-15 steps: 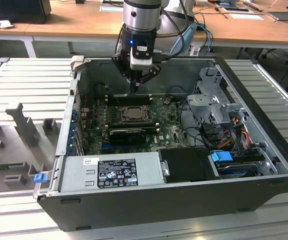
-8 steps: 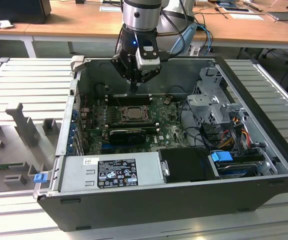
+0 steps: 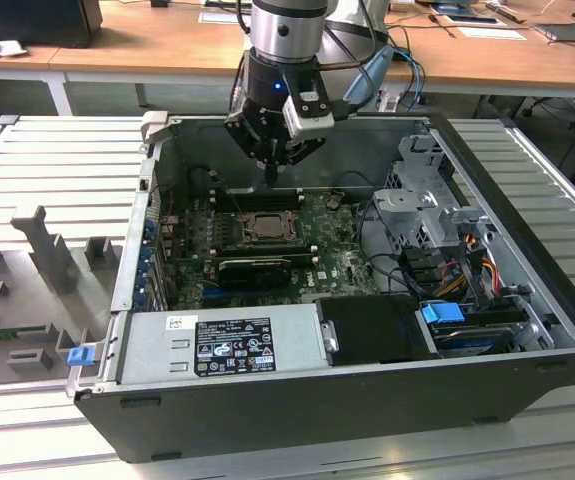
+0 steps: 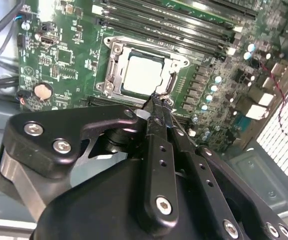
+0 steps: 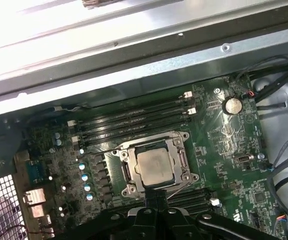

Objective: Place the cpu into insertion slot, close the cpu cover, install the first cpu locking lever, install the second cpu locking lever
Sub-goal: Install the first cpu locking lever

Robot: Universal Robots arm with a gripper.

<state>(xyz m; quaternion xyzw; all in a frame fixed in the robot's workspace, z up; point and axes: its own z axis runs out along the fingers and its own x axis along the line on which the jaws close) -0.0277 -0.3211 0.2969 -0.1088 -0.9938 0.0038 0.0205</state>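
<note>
The cpu [image 4: 144, 75] [image 5: 155, 166] lies flat in the insertion slot [image 5: 125, 171] on the green board, its pale metal face showing. The silvery cpu cover [image 4: 114, 64] [image 5: 180, 151] lies down around it as a frame. My gripper [image 4: 156, 99] [image 5: 156, 192] is shut, with its thin black fingers [image 4: 159, 150] pressed together and the tips at the socket's edge. In the exterior view the gripper [image 3: 272, 176] hangs inside the open case just behind the socket [image 3: 264, 229]. I cannot tell whether the tips touch a thin wire lever there.
Black memory slots [image 5: 133, 117] run beside the socket, and a long black finned card [image 3: 252, 270] lies on its other side. A grey power supply [image 3: 222, 345] fills the case front. A drive cage [image 3: 432, 190] and cables [image 3: 447, 265] stand at the exterior view's right.
</note>
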